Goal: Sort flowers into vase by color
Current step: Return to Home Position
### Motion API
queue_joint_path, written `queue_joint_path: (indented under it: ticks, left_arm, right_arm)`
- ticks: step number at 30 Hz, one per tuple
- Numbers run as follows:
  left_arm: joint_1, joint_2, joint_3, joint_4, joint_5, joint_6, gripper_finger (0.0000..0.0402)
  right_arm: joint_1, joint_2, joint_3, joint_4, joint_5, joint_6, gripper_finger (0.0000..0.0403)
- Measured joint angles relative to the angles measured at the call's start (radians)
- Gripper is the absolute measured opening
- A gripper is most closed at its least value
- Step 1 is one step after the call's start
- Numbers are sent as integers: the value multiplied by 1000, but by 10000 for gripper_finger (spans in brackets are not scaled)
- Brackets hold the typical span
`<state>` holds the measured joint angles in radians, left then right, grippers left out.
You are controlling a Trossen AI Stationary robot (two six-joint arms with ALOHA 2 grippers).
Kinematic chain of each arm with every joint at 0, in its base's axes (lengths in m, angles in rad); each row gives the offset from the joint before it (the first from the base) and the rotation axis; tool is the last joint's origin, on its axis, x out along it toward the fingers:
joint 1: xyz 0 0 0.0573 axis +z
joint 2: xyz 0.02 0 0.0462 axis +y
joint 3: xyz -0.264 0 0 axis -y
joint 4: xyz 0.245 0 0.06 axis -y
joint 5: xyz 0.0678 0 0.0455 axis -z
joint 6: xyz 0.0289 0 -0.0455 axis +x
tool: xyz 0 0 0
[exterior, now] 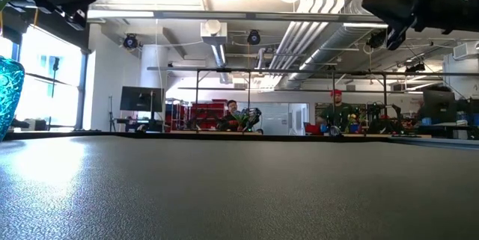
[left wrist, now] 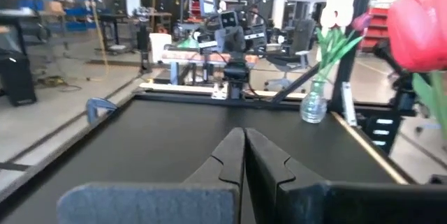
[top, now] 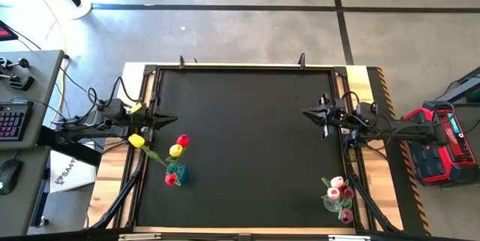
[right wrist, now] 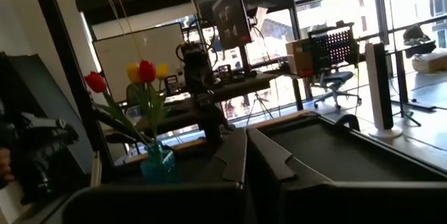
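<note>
From above, my left gripper (top: 169, 118) hangs over the left side of the black table (top: 247, 143). My right gripper (top: 309, 113) hangs over the right side. Both hold nothing. The red and yellow flowers (top: 175, 151) stand in the blue vase (top: 178, 173), near my left gripper. The pink flowers (top: 337, 184) stand in the clear vase (top: 331, 205), in a corner on the right side. A white sign (top: 64, 173) beside the table has letters too small to read.

Low down at table height, the blue vase (exterior: 7, 94) shows at the left edge.

From my left wrist, my two fingers (left wrist: 223, 162) are pressed together with nothing between them. The clear vase (left wrist: 312, 107) stands across the table.

From my right wrist, my fingers (right wrist: 234, 158) are together too, and empty. The blue vase (right wrist: 158, 165) stands across the table.
</note>
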<state>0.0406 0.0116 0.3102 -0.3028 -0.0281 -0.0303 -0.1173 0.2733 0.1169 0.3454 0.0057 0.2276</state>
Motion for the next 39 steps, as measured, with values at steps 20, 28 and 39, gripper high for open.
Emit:
queue_joint_path:
  ticks: [20, 28, 39]
  left_arm:
    - [0, 0, -3, -22, -6, -10, 0]
    - [0, 3, -4, -21, -13, -10, 0]
    - [0, 23, -170, 241, -21, -105, 0]
  right_arm:
    - [0, -180, 1, -238, 70, -81, 0]
    - [-1, -205, 0, -263, 78, -121, 0]
    - [-1, -205, 0, -290, 91, -150, 0]
